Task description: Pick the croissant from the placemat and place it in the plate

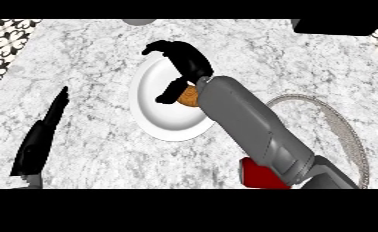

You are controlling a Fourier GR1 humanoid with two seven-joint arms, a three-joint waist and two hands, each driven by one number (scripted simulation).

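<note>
Right robot hand (184, 63) over white plate (151, 116), fingers open, croissant (190, 95) beneath the hand. Left robot hand (40, 138) rests open at desk (88, 51) left edge.

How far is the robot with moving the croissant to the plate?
Done: the croissant is off the placemat and over the white plate. In hand: the right hand is above the plate, its thumb curled beside the croissant. Left: withdrawing. Whether the croissant already rests on the plate cannot be told. The left hand rests open at the left.
</note>
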